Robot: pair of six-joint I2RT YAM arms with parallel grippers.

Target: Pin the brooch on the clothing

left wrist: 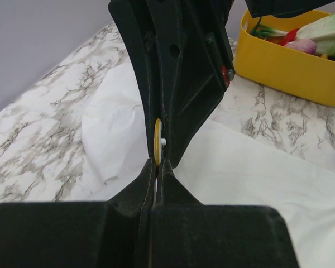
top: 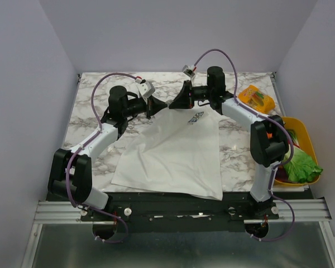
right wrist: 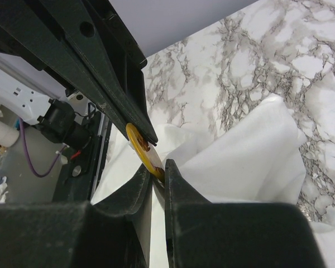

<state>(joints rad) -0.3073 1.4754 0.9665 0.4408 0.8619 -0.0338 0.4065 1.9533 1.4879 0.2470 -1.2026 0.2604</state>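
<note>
The clothing is a white T-shirt lying flat, with its flower emblem near the collar. Both grippers meet tip to tip above the shirt; the brooch is hidden there from above. In the left wrist view my left gripper is shut on the near edge of the thin yellow brooch, and the right arm's fingers clamp its far side. In the right wrist view my right gripper is shut on the brooch, with white shirt fabric lying on the table below the jaws.
An orange snack packet lies at the back right. A yellow bin with lettuce and other produce stands at the right edge, also visible in the left wrist view as the yellow bin. Marble tabletop surrounds the shirt.
</note>
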